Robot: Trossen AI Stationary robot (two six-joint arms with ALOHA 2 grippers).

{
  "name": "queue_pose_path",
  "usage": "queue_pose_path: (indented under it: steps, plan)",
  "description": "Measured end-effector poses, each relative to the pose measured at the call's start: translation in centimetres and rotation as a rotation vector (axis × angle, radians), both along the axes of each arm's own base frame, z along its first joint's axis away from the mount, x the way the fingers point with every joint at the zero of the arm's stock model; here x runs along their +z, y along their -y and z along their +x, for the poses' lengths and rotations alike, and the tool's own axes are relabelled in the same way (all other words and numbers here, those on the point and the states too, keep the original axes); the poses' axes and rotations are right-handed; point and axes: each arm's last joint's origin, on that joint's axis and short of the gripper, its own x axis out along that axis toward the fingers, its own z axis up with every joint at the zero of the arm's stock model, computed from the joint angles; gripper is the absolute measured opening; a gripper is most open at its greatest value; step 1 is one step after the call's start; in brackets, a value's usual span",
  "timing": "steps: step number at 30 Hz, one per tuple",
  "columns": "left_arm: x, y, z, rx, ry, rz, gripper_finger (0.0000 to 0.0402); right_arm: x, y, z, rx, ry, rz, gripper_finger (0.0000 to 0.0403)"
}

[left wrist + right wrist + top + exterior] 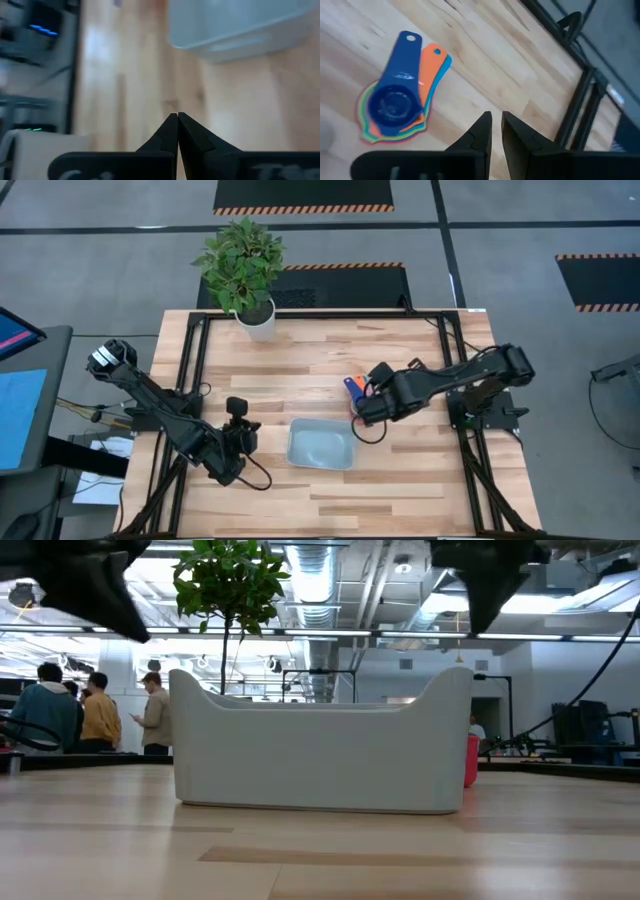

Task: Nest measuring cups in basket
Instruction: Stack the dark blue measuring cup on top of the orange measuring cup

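On the near part of the desk the left gripper moves, clenched with nothing inside, just beside the basket. The basket seems empty. Beyond it the right gripper hovers with its fingers almost together, a thin gap between them, grasping nothing. The measuring cups lie already stacked on the bare desk, dark blue on top, near this gripper and outside the basket. To do the step well, I think the right gripper should open wider, come down over the fanned handles, and lift the whole stack level into the basket.
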Motion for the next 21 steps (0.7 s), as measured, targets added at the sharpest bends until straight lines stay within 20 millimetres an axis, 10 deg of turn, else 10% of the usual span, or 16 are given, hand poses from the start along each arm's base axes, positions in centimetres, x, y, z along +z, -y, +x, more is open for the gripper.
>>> queue_pose_path:
  steps: [11,21]
  plan:
    - [0.7,-3.2,1.8,0.234,0.201,0.188,0.0,-2.1,1.3,-6.0,-0.241,0.085,0.028,0.0065]
    - [1.4,-10.8,6.5,0.532,0.303,0.208,0.0,-3.5,1.5,-6.2,-0.227,0.084,-0.018,0.0065]
